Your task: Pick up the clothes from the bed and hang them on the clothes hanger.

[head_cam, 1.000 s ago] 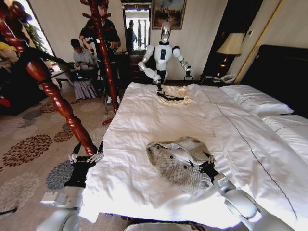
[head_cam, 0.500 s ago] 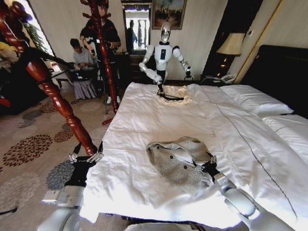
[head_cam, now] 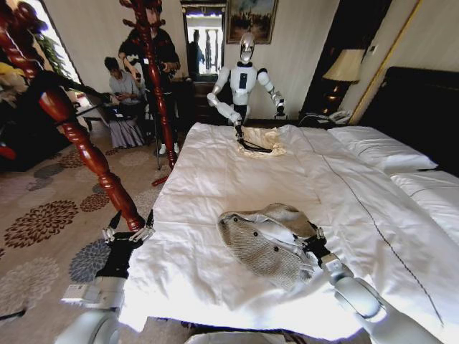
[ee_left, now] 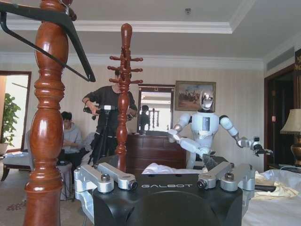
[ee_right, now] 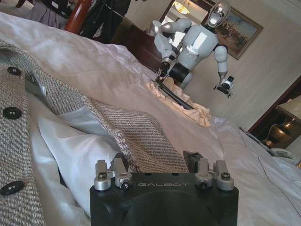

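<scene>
Grey-beige knit clothes (head_cam: 267,244) lie by the bed's (head_cam: 215,179) near edge; right claw (head_cam: 313,247), fingers apart, straddles their edge. Left claw (head_cam: 130,234), apart, hangs off the bed's foot.

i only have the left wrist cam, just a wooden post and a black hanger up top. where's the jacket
Observer: The jacket lies crumpled on the bed, on the part nearest the robot, to the right of the left gripper.
Operator: is the right arm on it
Observer: The right gripper is at the jacket's right edge, jaws open astride a fold of the knit fabric.
Operator: which side of the jacket is up
Observer: The right wrist view shows dark buttons facing up, with the white lining exposed beside them.
</scene>
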